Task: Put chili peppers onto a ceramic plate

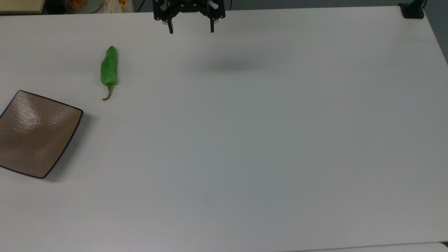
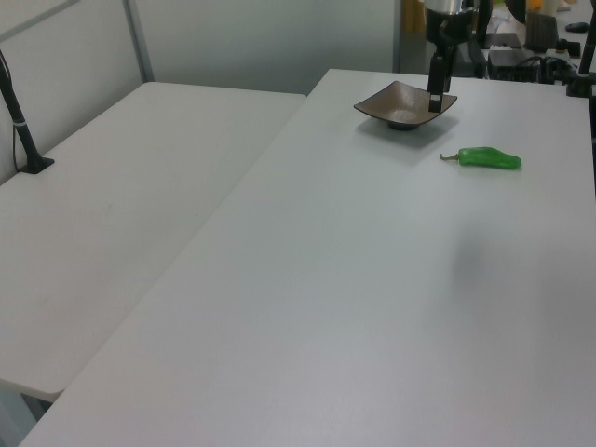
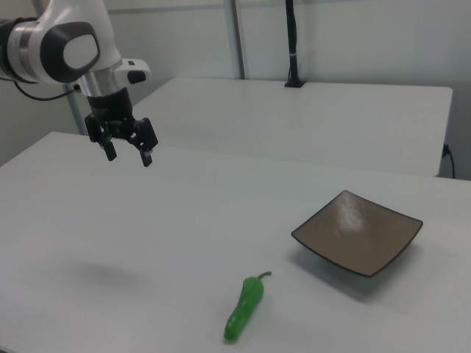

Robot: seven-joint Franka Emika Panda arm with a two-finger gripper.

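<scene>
Chili pepper [image 1: 109, 69] lies on the white table [image 1: 245, 140], well to the top view's left of the fingers [image 1: 191, 27], which hang apart, empty and high above the table. Its long axis runs up and down in the top view, stem toward the brown plate [image 1: 21, 157] nearby. The reach probably goes sideways and down, fingers closing across the pepper's width.

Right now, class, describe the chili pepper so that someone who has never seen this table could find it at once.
Start at the white table and find the square brown plate at the top view's left edge. Just beyond its upper right corner, apart from it, lies the chili pepper. It is the one bright green, glossy, elongated thing there, with a thin curved stem pointing toward the plate.
</scene>
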